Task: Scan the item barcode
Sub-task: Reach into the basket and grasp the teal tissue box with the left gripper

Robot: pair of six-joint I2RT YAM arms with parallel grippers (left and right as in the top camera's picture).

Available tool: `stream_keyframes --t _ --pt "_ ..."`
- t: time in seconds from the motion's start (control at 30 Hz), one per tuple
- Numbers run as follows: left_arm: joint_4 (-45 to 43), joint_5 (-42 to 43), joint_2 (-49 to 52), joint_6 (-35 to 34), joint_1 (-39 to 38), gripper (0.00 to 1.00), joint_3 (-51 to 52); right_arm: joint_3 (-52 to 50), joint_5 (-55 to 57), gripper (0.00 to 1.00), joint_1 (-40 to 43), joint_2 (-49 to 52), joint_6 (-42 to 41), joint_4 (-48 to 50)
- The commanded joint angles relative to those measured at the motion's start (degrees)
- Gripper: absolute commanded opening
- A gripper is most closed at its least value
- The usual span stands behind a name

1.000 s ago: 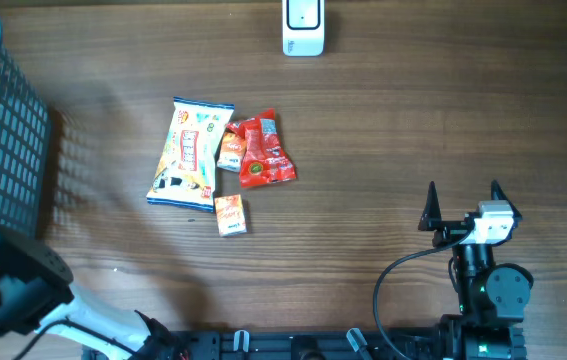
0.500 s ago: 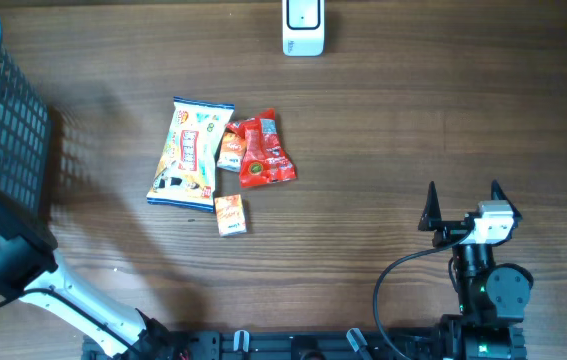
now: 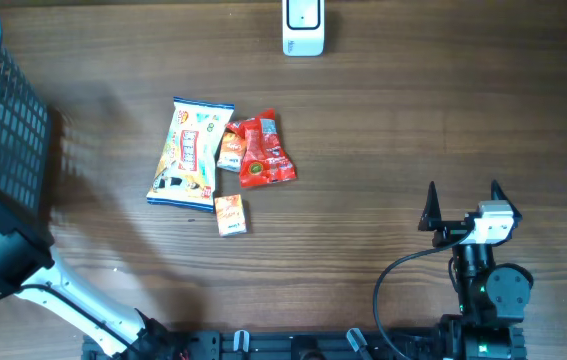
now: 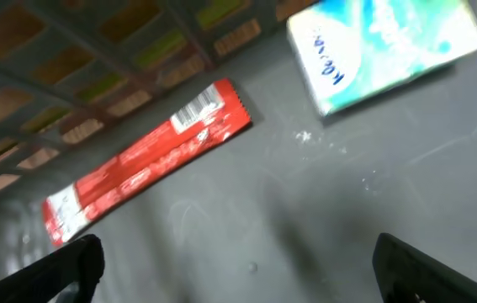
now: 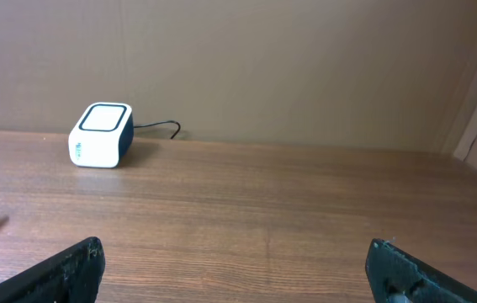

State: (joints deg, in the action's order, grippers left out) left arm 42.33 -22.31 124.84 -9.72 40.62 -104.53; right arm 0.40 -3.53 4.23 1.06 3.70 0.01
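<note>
Basket (image 3: 3, 120), at the left edge of the table (image 3: 413, 120): the left gripper (image 4: 238, 265) hangs inside, jaws wide and empty, above a red bar wrapper (image 4: 145, 160) and a blue-white packet (image 4: 385, 50); a careless lift could snag the basket's wall. The snack bag (image 3: 190, 152) and red pouch (image 3: 263, 150) lie mid-table with a small orange packet (image 3: 228, 150) wedged between them (one grab may drag two), well apart from the scanner (image 3: 303, 27). The right gripper (image 5: 238, 261) is likewise spread and empty.

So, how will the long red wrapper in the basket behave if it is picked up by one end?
The long red wrapper looks thin and flat, so probably light and likely to droop. Its film seems glossy, so it may slip. It lies flat on the basket floor, so a pinch from above may be hard.
</note>
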Motion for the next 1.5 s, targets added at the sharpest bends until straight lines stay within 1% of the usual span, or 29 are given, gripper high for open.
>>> stream_keyframes --t 0.0,0.07,0.17,0.23,0.6,0.83,0.93,1.07,1.23,1.27,1.43,1.47 --pt "-2.86 3.93 0.90 0.57 0.55 1.00 -0.46 -0.11 0.55 1.00 0.28 -0.24 -0.81 0.09" --pt "-4.96 5.64 0.90 0.83 0.55 1.00 -0.46 -0.11 0.55 1.00 0.28 -0.24 -0.81 0.09" --pt "-7.32 14.53 0.92 6.97 0.52 1.00 -0.46 -0.11 0.55 1.00 0.28 -0.24 -0.83 0.09" --pt "-8.81 16.96 1.14 9.18 0.48 1.00 -0.46 -0.11 0.55 1.00 0.28 -0.24 -0.81 0.09" --pt "-15.45 14.99 5.35 9.88 1.14 1.00 -0.44 -0.11 0.55 1.00 0.28 -0.24 -0.81 0.09" --pt "-18.91 14.95 7.98 18.60 1.14 1.00 -0.44 -0.11 0.55 1.00 0.28 -0.24 -0.81 0.09" --pt "-19.89 14.97 8.68 20.06 1.14 1.00 -0.44 -0.11 0.55 1.00 0.28 -0.24 -0.81 0.09" --pt "-20.28 14.97 10.03 20.09 1.20 0.99 -0.44 -0.11 0.55 1.00 0.28 -0.24 -0.81 0.09" --pt "-20.44 14.97 11.50 20.09 1.53 0.95 -0.44 -0.11 0.55 1.00 0.28 -0.24 -0.81 0.09" --pt "-20.52 14.97 11.69 20.09 1.55 0.93 -0.44 -0.11 0.55 1.00 0.28 -0.24 -0.83 0.09" --pt "-21.24 14.99 11.82 20.17 1.57 0.90 -0.44 -0.11 0.55 1.00 0.28 -0.24 -0.83 0.09" --pt "-21.40 14.99 11.80 21.14 1.57 0.87 -0.44 -0.11 0.55 1.00 0.28 -0.24 -0.81 0.09"
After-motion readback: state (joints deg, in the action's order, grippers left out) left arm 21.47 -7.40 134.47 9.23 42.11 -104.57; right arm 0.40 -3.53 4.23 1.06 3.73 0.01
